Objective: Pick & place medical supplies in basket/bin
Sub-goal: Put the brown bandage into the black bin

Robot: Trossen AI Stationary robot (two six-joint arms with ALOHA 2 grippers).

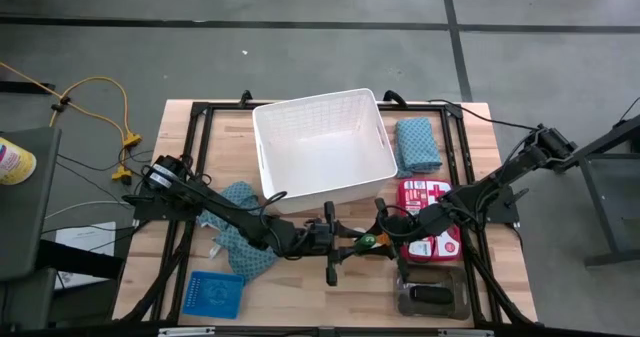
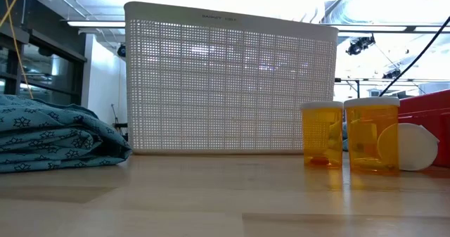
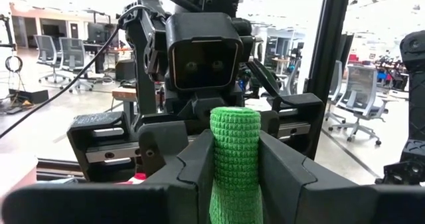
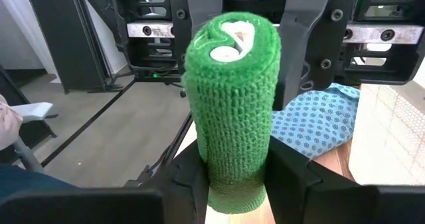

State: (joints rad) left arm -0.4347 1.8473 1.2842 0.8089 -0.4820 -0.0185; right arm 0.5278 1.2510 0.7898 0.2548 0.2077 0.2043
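Note:
A green knitted bandage roll [image 1: 368, 240] with a white core is held in the air in front of the white lattice basket [image 1: 322, 142], between two grippers that face each other. My left gripper [image 3: 236, 151] reaches it from the left and my right gripper [image 4: 236, 177] from the right, and both are shut on it. One teal patterned cloth [image 1: 240, 232] lies on the table under the left arm. The other cloth [image 1: 417, 142] lies right of the basket. Two orange pill bottles [image 2: 322, 133] and a white cap [image 2: 416, 147] stand on the table. My left gripper pinches the green roll's sides [image 3: 236, 177] between its two fingers, coming level from the table's left. The roll stands upright across the fingers, and its upper end [image 3: 236, 117] rises above them, clear of the table. My right gripper pinches the roll's lower part [image 4: 236, 184] between its two fingers, coming level from the table's right. The roll stands upright, and its cored upper end [image 4: 232, 41] sits between the left gripper's fingers [image 4: 307, 51].
A red box [image 1: 428, 222] lies under the right arm. Near the table's front edge are a grey see-through tray [image 1: 430, 295] holding a dark piece and a blue mesh tray [image 1: 213, 294]. The basket stands at the far middle of the table.

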